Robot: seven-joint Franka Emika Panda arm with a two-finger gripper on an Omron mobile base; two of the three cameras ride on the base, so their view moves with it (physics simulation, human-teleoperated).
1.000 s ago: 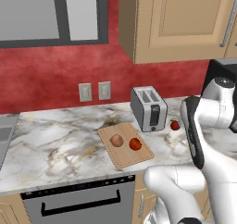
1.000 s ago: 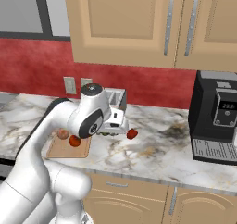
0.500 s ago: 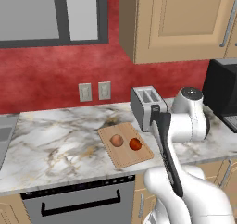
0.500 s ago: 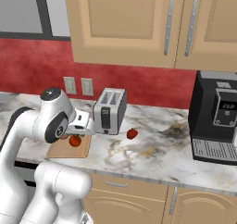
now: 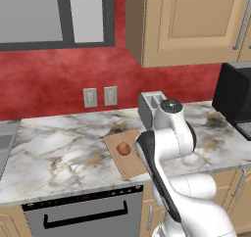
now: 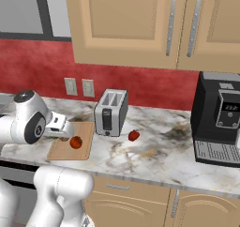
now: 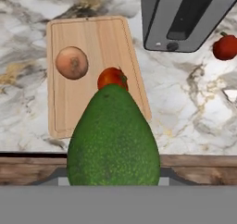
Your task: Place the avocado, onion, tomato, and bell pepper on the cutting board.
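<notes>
Avocado point(image 7: 113, 137) pinched in tool above cutting board point(image 7: 92, 38), onion point(image 7: 71, 62) and tomato point(image 7: 112, 77) on it, toaster point(image 7: 185, 15) beside.

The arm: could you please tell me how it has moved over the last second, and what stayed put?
The arm swung left along the counter, carrying the avocado over toward the cutting board. Onion and tomato stayed on the board, bell pepper beside the toaster.

avocado point(image 7: 114, 137) hiding the jaws and part of tomato point(image 7: 112, 77), toaster point(image 7: 185, 15) cut off at top edge
</notes>
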